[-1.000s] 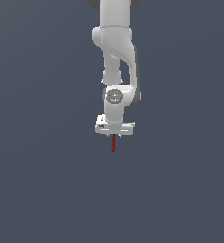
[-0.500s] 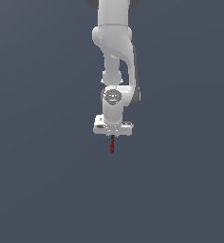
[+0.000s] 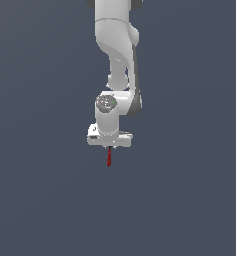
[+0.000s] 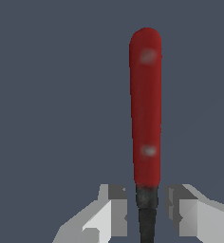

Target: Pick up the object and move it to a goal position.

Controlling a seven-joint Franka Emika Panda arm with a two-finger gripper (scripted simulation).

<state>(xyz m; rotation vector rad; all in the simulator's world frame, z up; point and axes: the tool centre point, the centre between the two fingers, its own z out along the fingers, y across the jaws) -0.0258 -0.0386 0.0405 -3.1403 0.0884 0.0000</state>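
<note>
The object is a thin dark-red stick with a darker tip at its upper end. It hangs straight down from my white gripper in the exterior view, with nothing shown beneath it. In the wrist view the red shaft runs up the picture from my fingers. Its dark tip sits between my two grey fingers, and the gripper is shut on it. No goal marker shows in either view.
Only a plain dark grey-blue background surrounds the arm in both views. No table edge, container or other object shows.
The gripper, with the stick in it, has shifted toward the exterior view's left and slightly lower. The grip on the stick looks the same.
</note>
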